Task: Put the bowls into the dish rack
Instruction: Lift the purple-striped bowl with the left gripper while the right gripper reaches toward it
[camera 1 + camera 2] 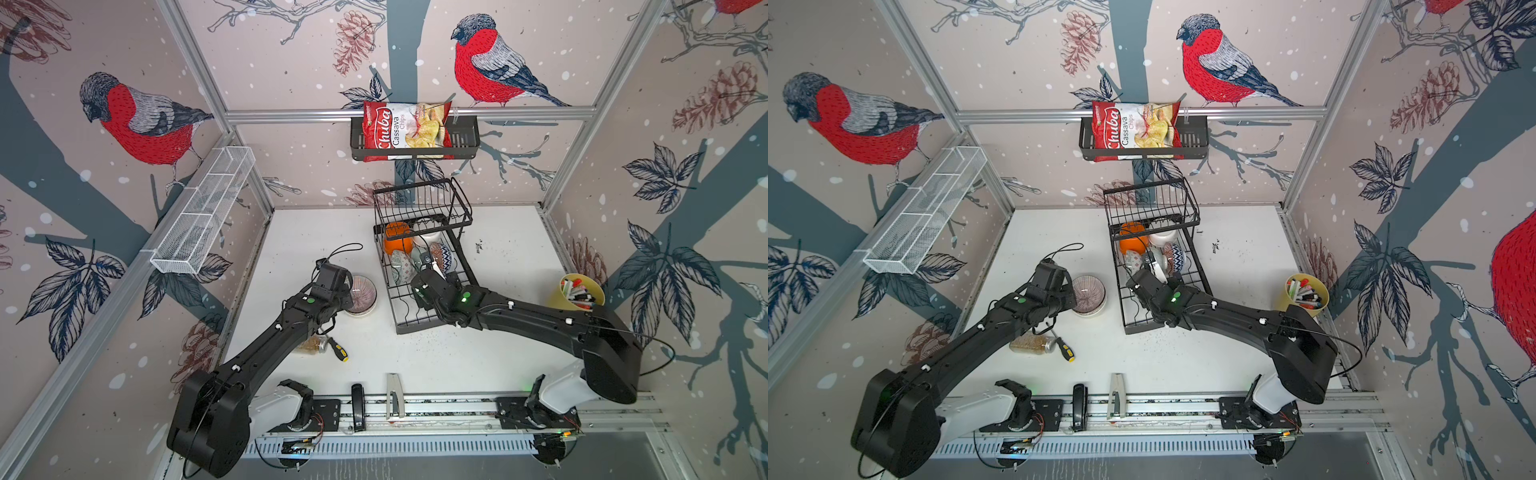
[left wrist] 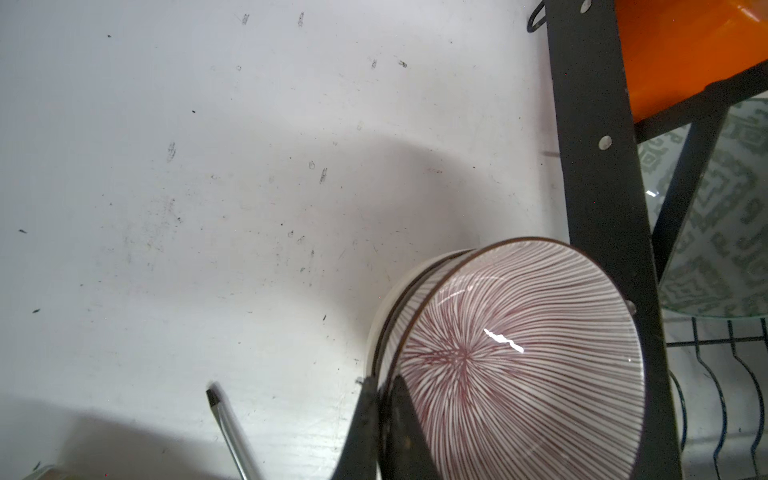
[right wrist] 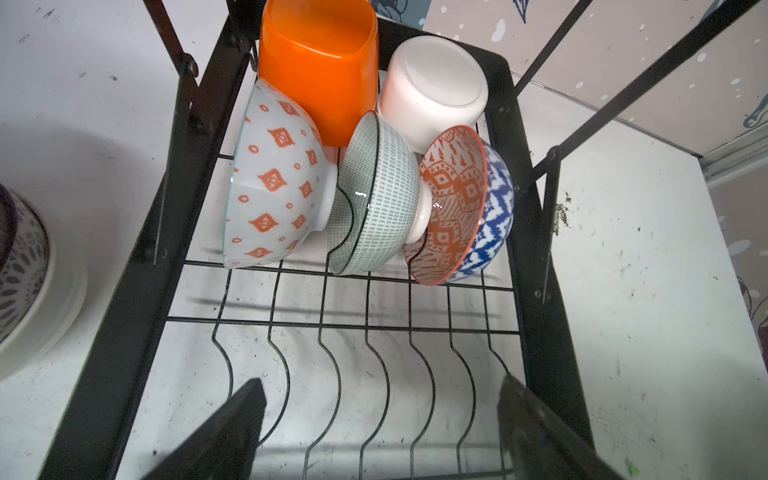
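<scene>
Half-seen at my left gripper (image 2: 383,382)
The striped bowl (image 2: 519,353) it pinches runs off frame; the white bowl (image 2: 390,303) underneath is mostly covered; the screwdriver (image 2: 230,432) beside it loses its handle.

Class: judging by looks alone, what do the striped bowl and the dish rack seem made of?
The striped bowl looks like glazed ceramic: glossy, with a sharp highlight inside. The dish rack seems coated metal: thin black wires, flat matte bars with rivets.

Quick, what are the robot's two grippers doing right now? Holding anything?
Left gripper: closed on the striped bowl's rim.
Right gripper: open, holding nothing.
</scene>
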Available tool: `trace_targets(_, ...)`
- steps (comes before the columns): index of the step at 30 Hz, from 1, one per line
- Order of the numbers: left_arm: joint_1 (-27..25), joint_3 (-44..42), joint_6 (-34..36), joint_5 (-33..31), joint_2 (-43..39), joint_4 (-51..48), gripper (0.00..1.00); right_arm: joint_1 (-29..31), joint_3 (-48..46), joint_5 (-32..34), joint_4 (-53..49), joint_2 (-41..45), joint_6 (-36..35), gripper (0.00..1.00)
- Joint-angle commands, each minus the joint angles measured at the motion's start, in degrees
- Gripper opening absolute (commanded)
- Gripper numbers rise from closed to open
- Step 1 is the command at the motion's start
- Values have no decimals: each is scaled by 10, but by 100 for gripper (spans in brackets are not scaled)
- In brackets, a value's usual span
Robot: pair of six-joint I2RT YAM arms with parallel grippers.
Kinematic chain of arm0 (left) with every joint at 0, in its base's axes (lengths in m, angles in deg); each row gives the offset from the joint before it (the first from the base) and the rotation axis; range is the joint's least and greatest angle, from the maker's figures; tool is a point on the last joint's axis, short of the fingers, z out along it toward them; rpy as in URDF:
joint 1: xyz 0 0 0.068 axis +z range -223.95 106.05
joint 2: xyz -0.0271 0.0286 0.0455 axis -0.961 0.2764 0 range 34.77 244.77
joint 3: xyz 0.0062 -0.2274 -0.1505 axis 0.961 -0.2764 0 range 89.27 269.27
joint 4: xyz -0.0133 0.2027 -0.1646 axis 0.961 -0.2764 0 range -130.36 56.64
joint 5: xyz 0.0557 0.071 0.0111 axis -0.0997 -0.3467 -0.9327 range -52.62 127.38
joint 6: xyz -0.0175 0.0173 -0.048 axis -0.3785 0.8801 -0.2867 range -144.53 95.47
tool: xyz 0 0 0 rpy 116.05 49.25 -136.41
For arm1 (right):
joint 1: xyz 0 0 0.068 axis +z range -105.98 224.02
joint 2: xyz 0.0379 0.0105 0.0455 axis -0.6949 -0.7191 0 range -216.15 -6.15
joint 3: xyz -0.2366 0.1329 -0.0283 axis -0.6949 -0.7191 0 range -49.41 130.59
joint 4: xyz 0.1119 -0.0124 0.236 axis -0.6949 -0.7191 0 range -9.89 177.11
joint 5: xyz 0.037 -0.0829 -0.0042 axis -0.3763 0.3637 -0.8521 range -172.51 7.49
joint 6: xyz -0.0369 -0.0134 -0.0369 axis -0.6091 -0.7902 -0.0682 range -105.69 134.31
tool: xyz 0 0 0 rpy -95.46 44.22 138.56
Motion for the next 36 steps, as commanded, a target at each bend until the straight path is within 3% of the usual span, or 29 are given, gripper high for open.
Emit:
trace_targets(1, 0, 5, 9, 3, -8, 3, 0, 0, 7, -3, -1, -5, -5, 88)
trace_targets(15, 1, 7, 24, 20, -61, 22, 0, 3, 33, -29, 4, -9, -8, 87)
trace_targets(25, 1, -8, 59, 70, -115, 59, 0, 17, 85, -111, 13, -8, 1, 87)
trace_targets(36, -5, -12, 55, 116, -132, 80, 0, 35, 134, -193, 27, -31, 4, 76)
